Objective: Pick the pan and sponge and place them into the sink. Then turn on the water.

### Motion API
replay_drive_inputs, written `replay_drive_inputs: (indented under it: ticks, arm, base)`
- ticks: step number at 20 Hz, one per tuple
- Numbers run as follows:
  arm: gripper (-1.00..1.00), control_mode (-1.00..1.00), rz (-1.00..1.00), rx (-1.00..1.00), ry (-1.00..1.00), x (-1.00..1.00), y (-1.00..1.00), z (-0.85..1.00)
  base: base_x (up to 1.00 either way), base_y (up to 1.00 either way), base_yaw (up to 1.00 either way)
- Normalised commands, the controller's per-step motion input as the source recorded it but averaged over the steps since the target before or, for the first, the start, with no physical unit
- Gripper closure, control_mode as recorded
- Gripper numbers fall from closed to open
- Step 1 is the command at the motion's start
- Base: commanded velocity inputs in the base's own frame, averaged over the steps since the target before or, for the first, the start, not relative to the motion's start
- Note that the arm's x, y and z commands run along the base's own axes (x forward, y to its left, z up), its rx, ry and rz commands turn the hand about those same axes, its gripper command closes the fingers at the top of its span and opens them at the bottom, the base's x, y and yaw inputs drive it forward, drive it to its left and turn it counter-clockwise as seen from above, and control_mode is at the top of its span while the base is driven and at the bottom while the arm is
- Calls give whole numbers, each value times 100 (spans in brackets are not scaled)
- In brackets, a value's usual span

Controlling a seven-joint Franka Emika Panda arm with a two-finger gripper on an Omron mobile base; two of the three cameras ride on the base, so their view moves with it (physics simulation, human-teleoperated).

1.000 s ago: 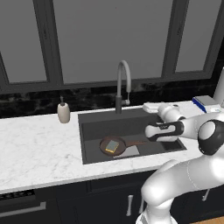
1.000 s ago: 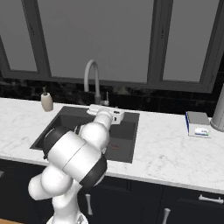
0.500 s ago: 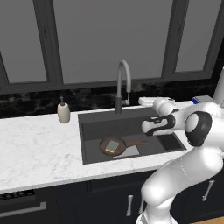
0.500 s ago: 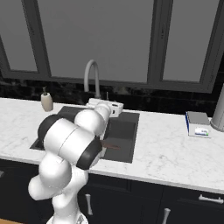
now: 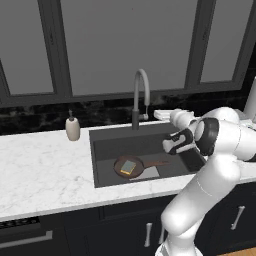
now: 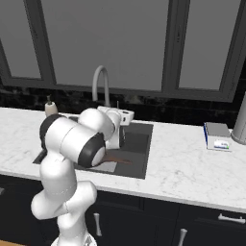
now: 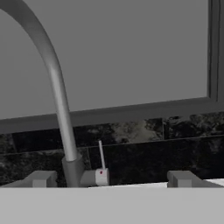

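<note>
Facing faucet [image 7: 59, 100] w/ pincer [image 7: 111, 179] spread, unobstructed.

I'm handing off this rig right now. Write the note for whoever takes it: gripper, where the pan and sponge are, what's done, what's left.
Gripper: open, empty, facing the faucet with its thin lever between the fingers.
Pan: flat in the sink, handle pointing right.
Sponge: lying inside the pan.
Done: both things are in the sink.
Left: turn on the water; no stream runs from the spout yet.
</note>
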Motion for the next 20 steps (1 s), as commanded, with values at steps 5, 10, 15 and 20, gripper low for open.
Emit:
replay_drive_inputs:
  ticks: [5,10,15,20]
  arm:
    - [-100,-100,15,0,-9,17,0,-73]
    - [-100,-100,18,0,-27,51,-2,-53]
    - [-100,-100,12,0,-20,52,-9,-93]
    - [-100,-100,5,0,-12,16,-29,-79]
  base:
    - [0,0,0]
    - [0,0,0]
    - [0,0,0]
    - [0,0,0]
